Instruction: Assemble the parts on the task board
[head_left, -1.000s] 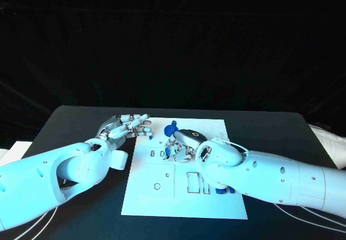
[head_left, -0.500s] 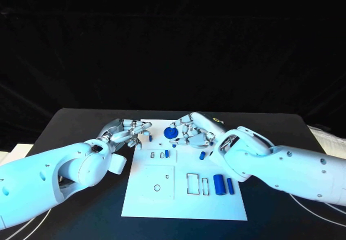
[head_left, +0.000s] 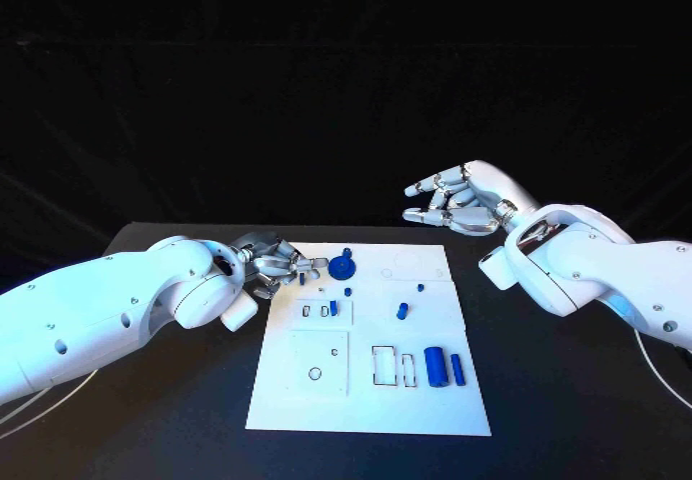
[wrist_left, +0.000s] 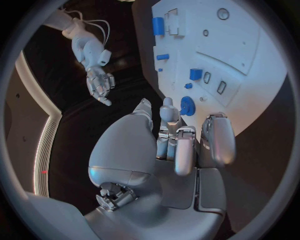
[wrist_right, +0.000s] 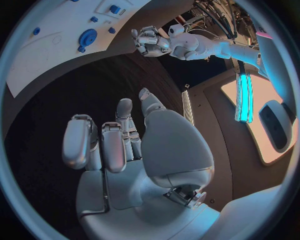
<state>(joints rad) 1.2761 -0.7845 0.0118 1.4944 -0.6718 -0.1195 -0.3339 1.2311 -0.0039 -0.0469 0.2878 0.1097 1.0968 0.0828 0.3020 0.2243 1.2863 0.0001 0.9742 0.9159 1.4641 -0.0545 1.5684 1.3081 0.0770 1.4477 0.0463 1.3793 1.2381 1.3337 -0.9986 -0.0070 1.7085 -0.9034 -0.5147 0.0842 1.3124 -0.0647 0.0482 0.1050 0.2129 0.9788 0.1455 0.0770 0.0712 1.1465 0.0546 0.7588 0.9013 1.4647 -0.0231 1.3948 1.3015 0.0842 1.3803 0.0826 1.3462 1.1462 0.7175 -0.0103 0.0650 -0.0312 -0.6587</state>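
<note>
The white task board (head_left: 303, 385) lies in the middle of the black table. A blue gear (head_left: 343, 266) stands near its far edge, with small blue pegs (head_left: 402, 311) around the middle and two blue cylinders (head_left: 436, 366) near the right edge. My left hand (head_left: 274, 268) hovers at the board's far left corner, just left of the gear, fingers loosely bent and holding nothing. The left wrist view shows that hand (wrist_left: 181, 145) close to the gear (wrist_left: 187, 106). My right hand (head_left: 459, 205) is raised above the table beyond the board's far right corner, fingers apart and empty (wrist_right: 125, 145).
Rectangular slots (head_left: 385, 364) and a round hole (head_left: 315, 373) are cut into the board's near half. Bare black table surrounds the board. My left forearm (head_left: 130, 310) stretches across the table's left side.
My right hand has lifted off the middle of the board and swung up and to the far right, empty. The left hand has stayed by the gear.
</note>
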